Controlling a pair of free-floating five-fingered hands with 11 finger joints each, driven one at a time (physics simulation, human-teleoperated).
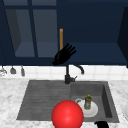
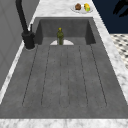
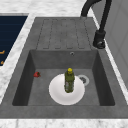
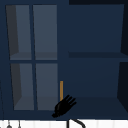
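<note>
Left hand (image 1: 64, 54), matte black, fingers straight and spread, hovers just beside the slim brass cabinet handle (image 1: 61, 38) on the dark blue cabinet door. Right hand (image 1: 102, 124) is held clear of the sink's (image 1: 45, 95) front rim; finger state cannot be determined.

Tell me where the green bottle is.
The green bottle stands upright on the white plate in the sink basin, at the sink's right in the front view, beside the drain.

A bottle (image 3: 69, 80) stands on a plate (image 3: 57, 93) in the sink basin (image 3: 35, 87). The faucet (image 1: 68, 75) rises at the basin's 11 o'clock, the drainboard (image 1: 42, 97) at 9.
</note>
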